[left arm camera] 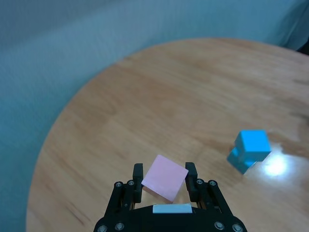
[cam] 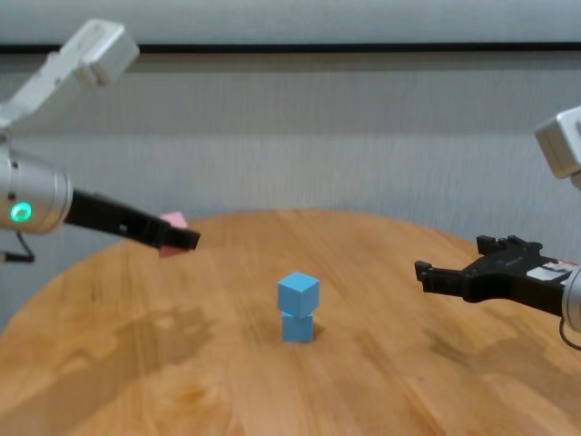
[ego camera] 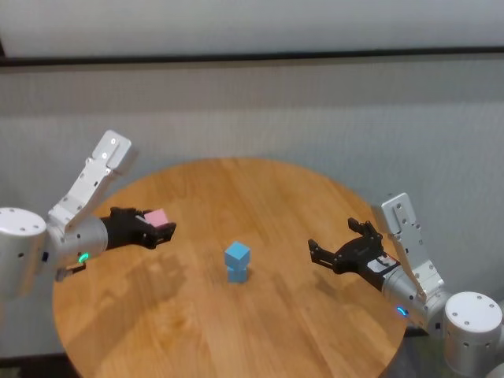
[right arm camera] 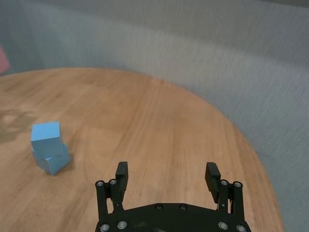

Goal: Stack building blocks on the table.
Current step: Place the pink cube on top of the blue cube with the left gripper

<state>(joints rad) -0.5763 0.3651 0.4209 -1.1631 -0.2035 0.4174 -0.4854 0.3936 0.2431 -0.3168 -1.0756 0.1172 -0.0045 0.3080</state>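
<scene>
Two light blue building blocks [ego camera: 237, 261] [cam: 298, 307] [left arm camera: 249, 149] [right arm camera: 47, 146] stand stacked one on the other near the middle of the table [ego camera: 268, 197], the upper one slightly twisted. My left gripper [ego camera: 163, 227] [left arm camera: 164, 178] hovers above the table's left side, shut on the pink block [ego camera: 157, 216] [left arm camera: 164, 177] [cam: 172, 221], well left of the stack. My right gripper [ego camera: 335, 248] [right arm camera: 166, 176] [cam: 454, 268] hangs open and empty over the table's right side.
The round wooden table [cam: 381, 381] has its edge close behind both arms. A grey wall [ego camera: 252, 110] runs behind it. Bare tabletop lies between each gripper and the stack.
</scene>
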